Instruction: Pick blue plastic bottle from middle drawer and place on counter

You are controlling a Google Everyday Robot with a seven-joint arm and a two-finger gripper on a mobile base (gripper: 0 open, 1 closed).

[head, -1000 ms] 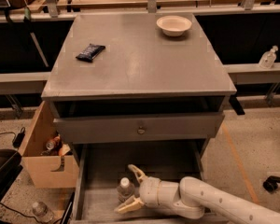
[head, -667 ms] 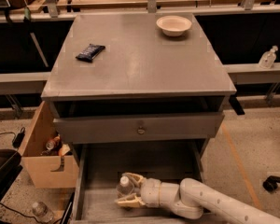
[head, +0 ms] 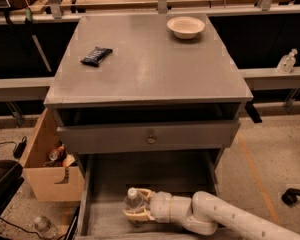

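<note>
The blue plastic bottle point(head: 133, 200), clear with a white cap, stands upright in the open middle drawer point(head: 157, 176) near its front. My gripper point(head: 132, 207) reaches in from the right on the white arm point(head: 215, 216), and its tan fingers point(head: 139, 215) are closed around the bottle's body. The bottle's lower part is hidden behind the fingers. The counter point(head: 150, 71) is the grey cabinet top above the drawer.
A cream bowl point(head: 185, 26) and a black packet point(head: 96, 56) lie on the counter. A grey drawer front with a knob point(head: 150, 138) overhangs the open drawer. A cardboard box point(head: 47, 171) stands at the left, a small nozzle bottle point(head: 287, 61) at the right.
The gripper's fingers were spread wide beside the bottle; they have closed around it. The gripper shifted slightly left and deeper onto the bottle.
</note>
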